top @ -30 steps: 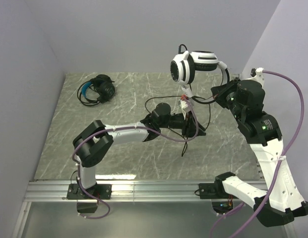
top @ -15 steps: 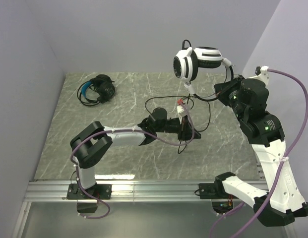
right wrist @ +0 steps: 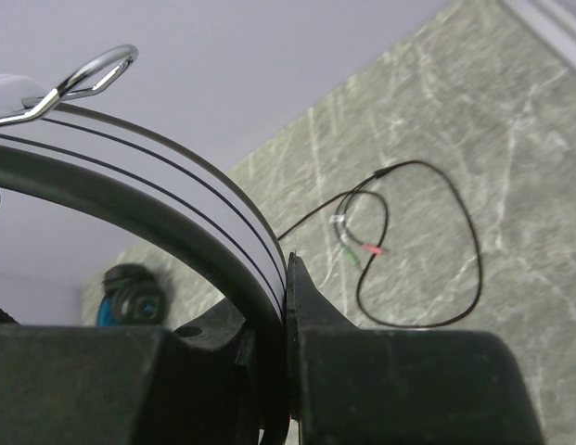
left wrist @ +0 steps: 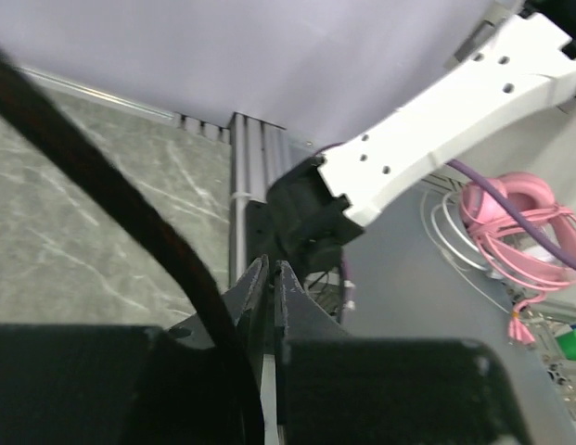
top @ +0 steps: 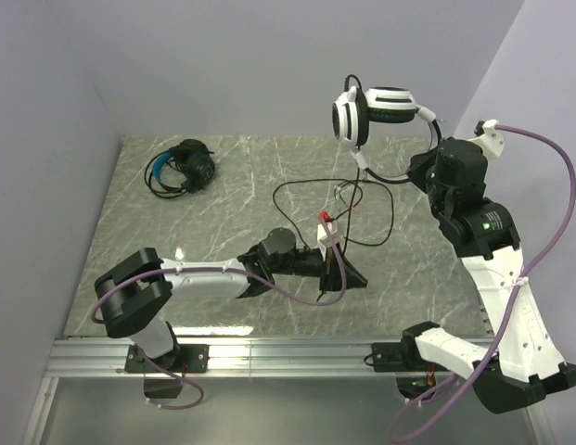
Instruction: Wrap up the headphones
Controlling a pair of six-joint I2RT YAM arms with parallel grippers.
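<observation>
The white headphones (top: 376, 109) hang high over the table's back right, and my right gripper (top: 427, 156) is shut on their headband (right wrist: 190, 218). Their thin black cable (top: 289, 186) drops from the ear cup and loops over the table to red and green plugs (right wrist: 362, 248). My left gripper (top: 349, 276) sits low near the table's middle front. Its jaws (left wrist: 271, 269) are nearly together, and the cable (left wrist: 111, 190) runs along the left finger down into them. The black headphones with a blue headband (top: 181, 169) lie at the back left, their cable coiled on them.
The aluminium rail (left wrist: 246, 185) marks the table's near edge, with the right arm's base (top: 436, 357) bolted to it. A pink headset (left wrist: 512, 222) lies off the table beyond that rail. Walls close the left, back and right sides.
My left gripper has pulled back toward the near edge and its jaws have narrowed. The right arm has carried the white headphones slightly up and to the right.
</observation>
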